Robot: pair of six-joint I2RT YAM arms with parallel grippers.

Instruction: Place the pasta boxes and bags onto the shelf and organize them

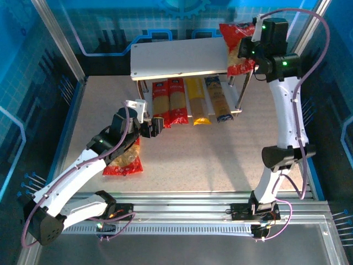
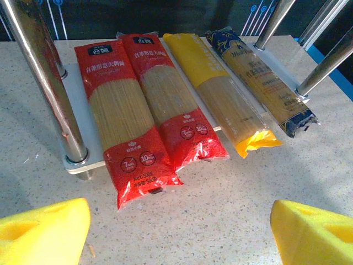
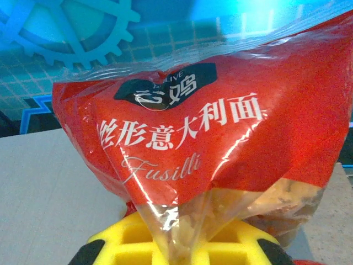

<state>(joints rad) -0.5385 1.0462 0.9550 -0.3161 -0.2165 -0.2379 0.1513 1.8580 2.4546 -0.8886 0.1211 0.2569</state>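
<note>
Right jaws on plump glossy bag [image 3: 220, 138]

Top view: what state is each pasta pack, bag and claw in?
Red spaghetti packs, flat on shelf, lower tier
Yellow spaghetti pack, flat beside them
Dark blue spaghetti pack, flat, rightmost
Fusilli bag, gripped, lifted by top board
Second red bag, lying on table
Left gripper, open, empty
Right gripper, shut on fusilli bag

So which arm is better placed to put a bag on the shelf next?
Probably the right arm. Its jaws grip a red fusilli bag at the right end of the shelf's top board. The left arm has open, empty jaws low by the spaghetti packs.
</note>
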